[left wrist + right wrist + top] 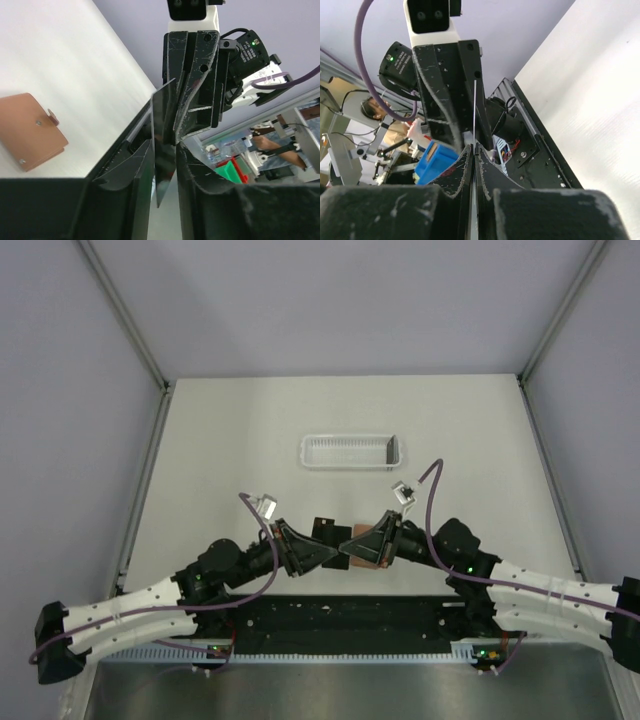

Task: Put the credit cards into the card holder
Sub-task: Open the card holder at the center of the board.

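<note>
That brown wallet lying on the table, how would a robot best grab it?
Probably from straight above: the card holder lies flat and closed on the table, so no side is open to slide under. Pinch across two opposite edges, away from the small clasp tab.

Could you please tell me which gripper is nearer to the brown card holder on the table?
Right. The right gripper hangs over the card holder, partly hiding it from above; the left gripper meets it at a shared credit card, just beyond the holder's left edge.
</note>
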Tool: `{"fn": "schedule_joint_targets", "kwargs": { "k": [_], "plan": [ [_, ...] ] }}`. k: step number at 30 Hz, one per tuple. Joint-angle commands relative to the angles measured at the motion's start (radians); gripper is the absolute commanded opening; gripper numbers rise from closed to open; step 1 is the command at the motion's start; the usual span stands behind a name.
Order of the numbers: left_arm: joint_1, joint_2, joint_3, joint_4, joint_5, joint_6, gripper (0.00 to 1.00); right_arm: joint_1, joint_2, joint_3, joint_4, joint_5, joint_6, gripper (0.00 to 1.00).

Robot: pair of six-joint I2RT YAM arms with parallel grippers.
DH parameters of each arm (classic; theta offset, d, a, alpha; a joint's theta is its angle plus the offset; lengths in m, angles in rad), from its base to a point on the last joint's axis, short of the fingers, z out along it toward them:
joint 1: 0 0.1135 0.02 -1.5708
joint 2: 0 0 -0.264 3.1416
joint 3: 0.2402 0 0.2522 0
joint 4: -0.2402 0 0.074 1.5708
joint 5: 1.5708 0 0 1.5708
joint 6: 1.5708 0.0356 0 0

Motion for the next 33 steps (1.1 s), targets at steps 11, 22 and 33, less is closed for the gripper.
{"fn": "schedule_joint_targets", "kwargs": {
  "k": [11,22,33],
  "plan": [
    [0.027,-0.084,0.089,-0.31,-0.231,0.092,0.83,-0.006,-0.1,0.321,-1.011,0.539,-0.103,0.0],
    [0.036,-0.081,0.068,-0.339,-0.238,0.061,0.82,-0.008,0.152,0.434,-1.139,0.622,-0.164,0.0],
    [0.039,-0.038,0.078,-0.413,-0.241,0.077,0.8,-0.048,0.29,0.509,-1.171,0.553,-0.08,0.0]
  ]
}}
